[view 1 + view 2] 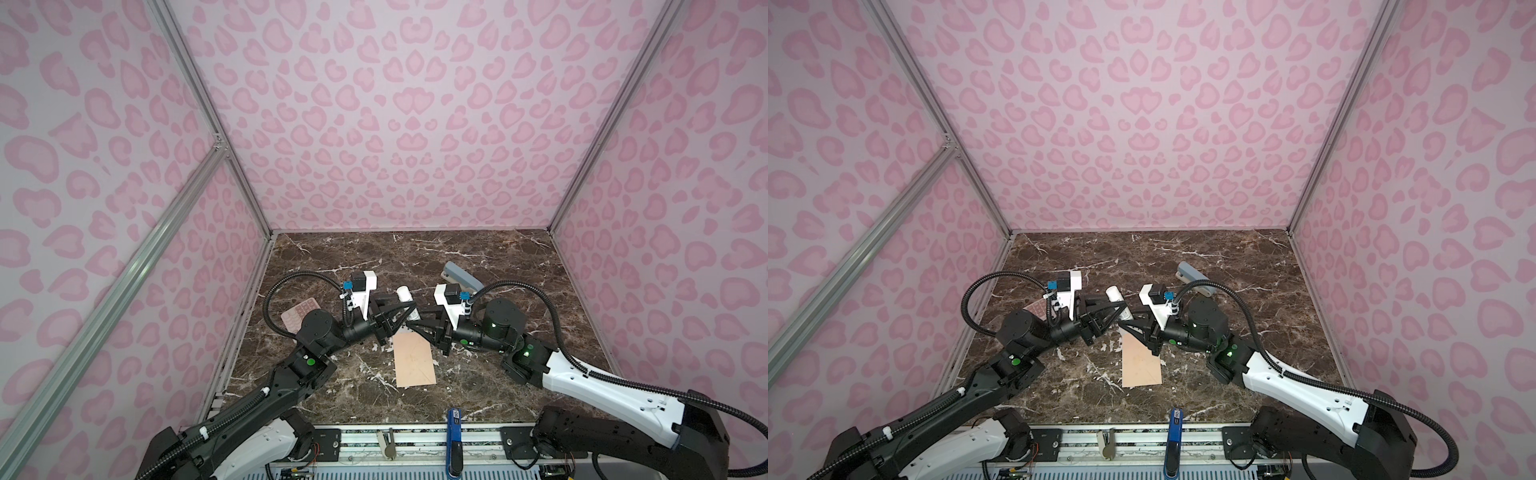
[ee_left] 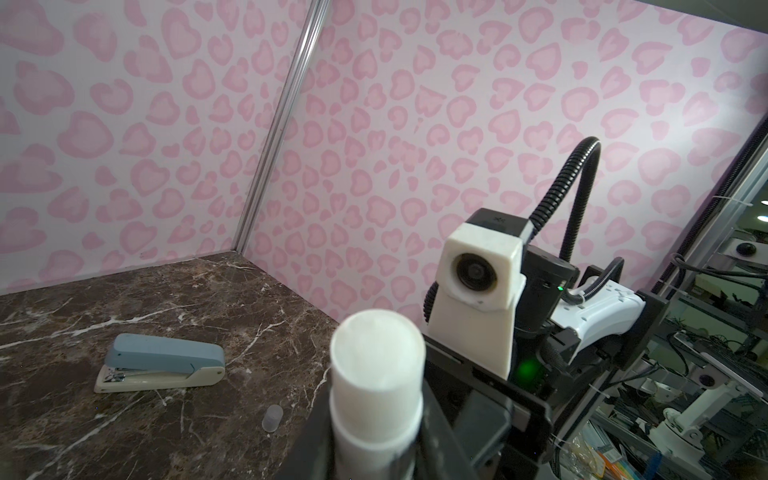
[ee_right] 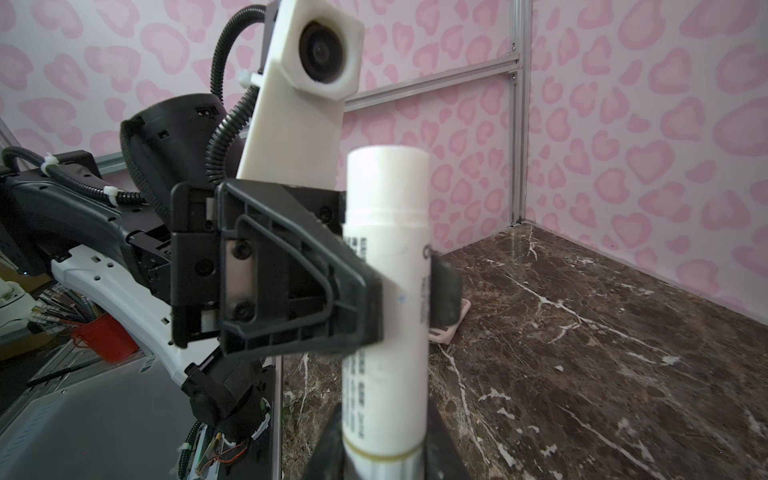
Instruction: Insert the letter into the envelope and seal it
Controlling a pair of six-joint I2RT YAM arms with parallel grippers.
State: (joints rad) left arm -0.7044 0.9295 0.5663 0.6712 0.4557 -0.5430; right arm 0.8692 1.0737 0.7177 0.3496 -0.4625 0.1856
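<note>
At the left of the bench [image 1: 498, 257], a pink calculator [image 1: 296, 316] lies flat and is partly hidden by the left arm. The left gripper [image 1: 409, 308] is reached in toward the middle, and its jaws are closed on the body of a white glue stick [image 1: 403, 294]; in the right wrist view the two black jaws are seen pressed against opposite sides of the glue stick [image 3: 386, 199], roughly at mid-length. The stick is held clear of the bench, with its plain white end raised and its printed part lower down. The envelope [image 1: 414, 361] is shown in both top views lying flat on the bench in the middle, peach-orange face up, with its long sides running from near to far at a slight angle; its far end lies beneath the two grippers and is partly covered by them. The letter cannot be made out in any view. The right gripper [image 1: 413, 326] is brought in from the right, and its jaws are closed on the lower end of the same glue stick, below the left gripper's hold. Farther back on the right, a blue and cream stapler [image 1: 462, 277] rests on the bench, well apart from the envelope. In the left wrist view a small translucent cap [image 2: 272, 417] is seen lying on the bench near the stapler [image 2: 162, 365].
</note>
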